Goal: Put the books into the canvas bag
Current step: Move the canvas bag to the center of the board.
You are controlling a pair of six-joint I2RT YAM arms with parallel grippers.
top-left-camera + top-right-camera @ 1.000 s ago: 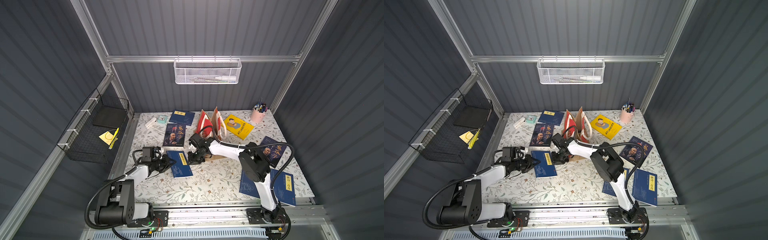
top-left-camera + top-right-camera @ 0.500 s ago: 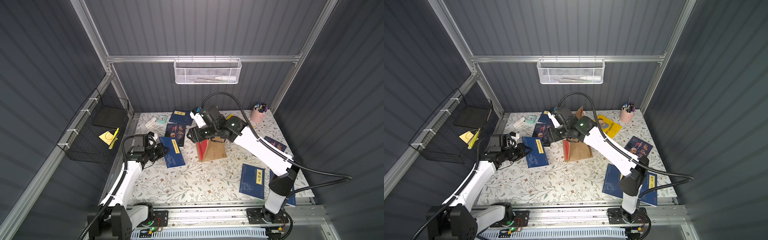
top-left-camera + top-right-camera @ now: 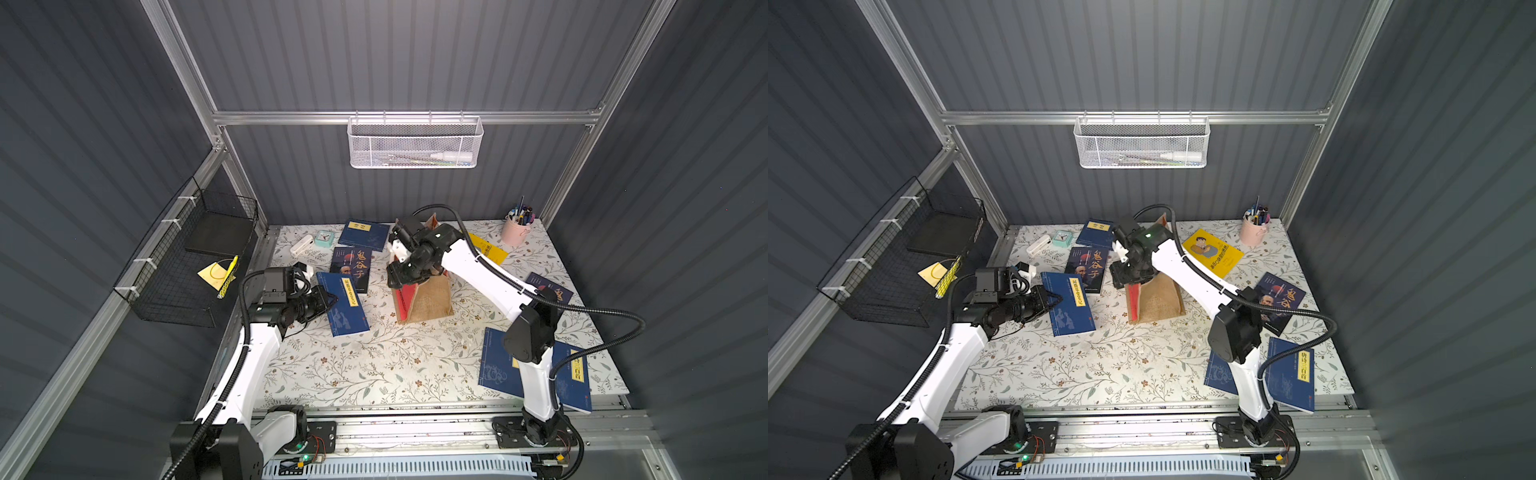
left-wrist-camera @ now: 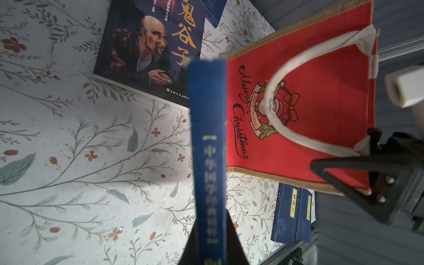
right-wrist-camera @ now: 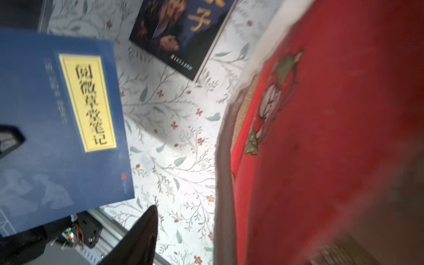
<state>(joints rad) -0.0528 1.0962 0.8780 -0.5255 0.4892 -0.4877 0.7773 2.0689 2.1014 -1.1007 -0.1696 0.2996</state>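
Both arms have risen from the desk (image 3: 365, 374) within the last second. The left gripper (image 3: 329, 298), low beside a flat navy book (image 3: 348, 307) a moment ago, now clamps that book by its edge. It holds the book lifted and tilted, clear of the surface, between the desk's left edge and the canvas bag (image 3: 430, 299). The right gripper (image 3: 394, 279) has climbed from the bag's base to its top rim. Its black fingers sit at the base of a white handle (image 4: 270, 103); whether they pinch it or stand parted cannot be told. This looks like 1 arm steadying the mouth while the other brings a book over. No book shows inside yet.

The bag stands upright near the desk's middle. It is boxy, with coarse tan burlap sides, a smooth red front panel bearing "Merry Christmas" script, and flat woven handles. Its soft walls will probably sag.

The held book is a thin paperback with a matte cover, yellow title label and square spine. The other books lie flat:
- 1 portrait book (image 3: 353, 268) just left of the bag
- 1 back-edge navy book (image 3: 363, 235)
- 1 yellow book (image 3: 1212, 252) toward the back right
- 1 second portrait book (image 3: 1281, 301) near the right edge
- 2 side-by-side navy books (image 3: 1291, 374) at the front right corner
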